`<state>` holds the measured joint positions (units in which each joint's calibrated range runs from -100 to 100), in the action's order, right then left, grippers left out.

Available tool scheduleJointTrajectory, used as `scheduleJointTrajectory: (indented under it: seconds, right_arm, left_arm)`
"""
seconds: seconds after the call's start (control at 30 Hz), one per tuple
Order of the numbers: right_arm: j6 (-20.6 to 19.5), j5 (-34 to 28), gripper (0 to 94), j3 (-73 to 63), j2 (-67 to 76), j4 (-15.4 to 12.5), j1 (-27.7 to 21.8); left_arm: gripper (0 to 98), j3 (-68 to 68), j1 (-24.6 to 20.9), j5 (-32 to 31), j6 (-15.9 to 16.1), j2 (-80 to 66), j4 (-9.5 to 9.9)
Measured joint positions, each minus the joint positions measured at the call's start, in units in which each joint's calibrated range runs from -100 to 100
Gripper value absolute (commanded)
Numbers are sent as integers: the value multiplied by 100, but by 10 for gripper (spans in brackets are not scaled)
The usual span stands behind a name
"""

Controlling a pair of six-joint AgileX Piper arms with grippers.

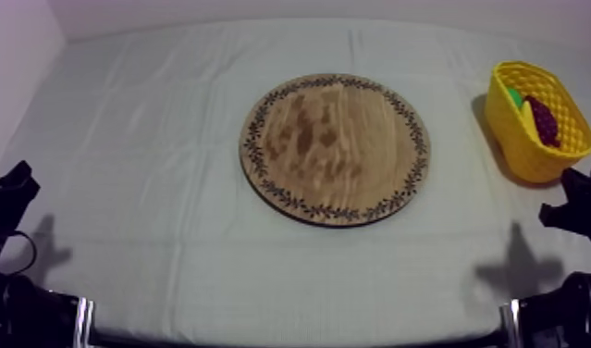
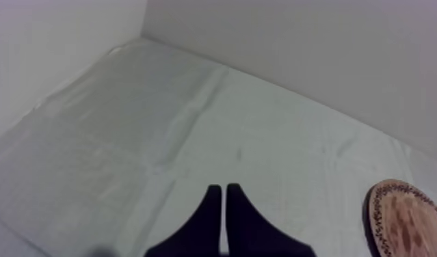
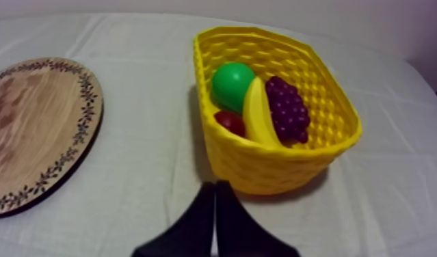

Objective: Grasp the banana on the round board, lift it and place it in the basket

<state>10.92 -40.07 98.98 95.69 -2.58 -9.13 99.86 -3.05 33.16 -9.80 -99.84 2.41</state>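
The banana (image 3: pixel 262 113) lies in the yellow basket (image 3: pixel 282 171) at the right, between a green fruit (image 3: pixel 233 85) and grapes (image 3: pixel 289 109), beside a small red fruit (image 3: pixel 229 122).

Risk: any grasp at the bare board (image 1: pixel 336 148) would likely close on nothing.

Count: one of each. The left gripper (image 2: pixel 224 190) and right gripper (image 3: pixel 215 186) have fingers pressed together, empty.

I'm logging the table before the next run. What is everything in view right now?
wooden board: one, brown with a patterned rim, middle of the table, nothing on it
basket: one, yellow, right side of the table
banana: one, yellow, in the basket
grapes: one bunch, purple, in the basket beside the banana
green fruit: one, green, in the basket
small red fruit: one, red, in the basket beside the green fruit
cloth: one, grey-white, covering the table
left gripper: one, black, shut, over the cloth
right gripper: one, black, shut, in front of the basket
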Motion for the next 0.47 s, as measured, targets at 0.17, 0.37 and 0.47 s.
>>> scheduleJointTrajectory:
  seconds: [0.17, 0.37, 0.47]
  right_arm:
    - [139, 159, 5, 45, 8, 89, -9]
    - [439, 182, 5, 53, 8, 107, -8]
    - [381, 182, 5, 53, 12, 107, -8]
  left_arm:
    - [1, 0, 0, 0, 0, 0, 0]
    - [1, 0, 0, 0, 0, 0, 0]
    - [1, 0, 0, 0, 0, 0, 0]
